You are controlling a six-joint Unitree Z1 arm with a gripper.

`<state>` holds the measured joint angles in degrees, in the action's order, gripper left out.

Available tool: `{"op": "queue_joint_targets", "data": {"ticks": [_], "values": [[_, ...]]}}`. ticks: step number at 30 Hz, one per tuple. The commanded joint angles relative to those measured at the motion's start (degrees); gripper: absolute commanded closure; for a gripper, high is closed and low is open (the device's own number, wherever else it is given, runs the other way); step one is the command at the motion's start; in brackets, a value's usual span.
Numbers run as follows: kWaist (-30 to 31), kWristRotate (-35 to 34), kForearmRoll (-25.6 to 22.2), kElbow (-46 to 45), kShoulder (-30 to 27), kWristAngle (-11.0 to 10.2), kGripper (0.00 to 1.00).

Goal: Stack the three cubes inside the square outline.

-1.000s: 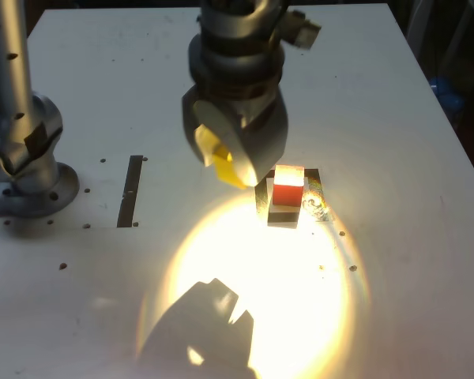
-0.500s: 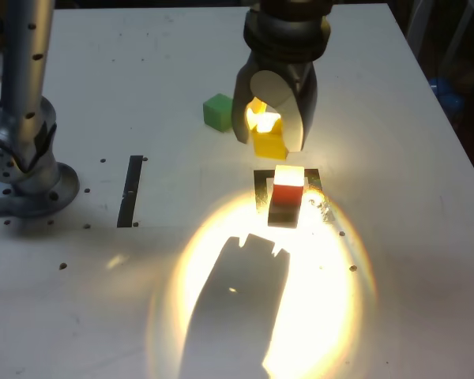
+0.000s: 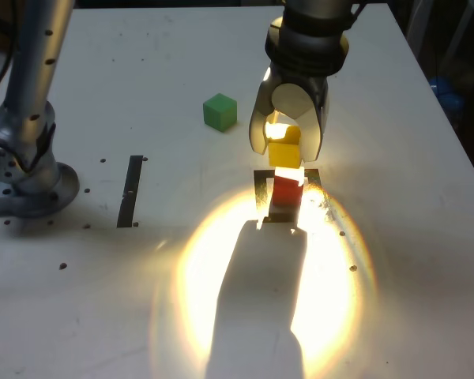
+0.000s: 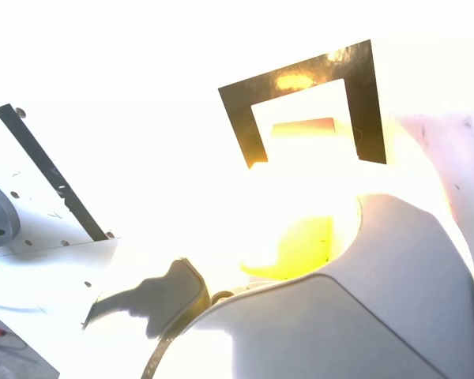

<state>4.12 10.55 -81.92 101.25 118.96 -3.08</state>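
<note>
While the curved gripper (image 3: 290,148) clasps the yellow cube (image 3: 284,150), its finish seems matte.

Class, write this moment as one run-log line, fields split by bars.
held: yellow cube | fingers: closed on it | below: red cube in square outline | green cube: on table, unstacked

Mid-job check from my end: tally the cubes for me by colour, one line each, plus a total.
Orange-red: 1, the cube inside the square outline, at
Yellow: 1, the cube between the jaws of the pincer
Green: 1, the cube on the table
Total: 3
</note>
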Motion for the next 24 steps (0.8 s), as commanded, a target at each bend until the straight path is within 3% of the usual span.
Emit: {"op": "queue_joint_targets", "data": {"ticks": [1,14,16,18,22,24], "values": [[-0.11,0.03,0.23,0.38,0.64,0.27,0.71],[-0.16,0.08,0.86,0.35,2.55,1.47,0.71],[-0.16,0.08,1.02,0.21,2.76,1.66,0.67],[-0.16,0.14,1.21,0.03,2.86,1.82,0.53],[-0.16,0.30,1.39,-0.35,2.80,1.93,0.13],[-0.16,0.35,1.42,-0.51,2.77,1.94,0.02]]}}
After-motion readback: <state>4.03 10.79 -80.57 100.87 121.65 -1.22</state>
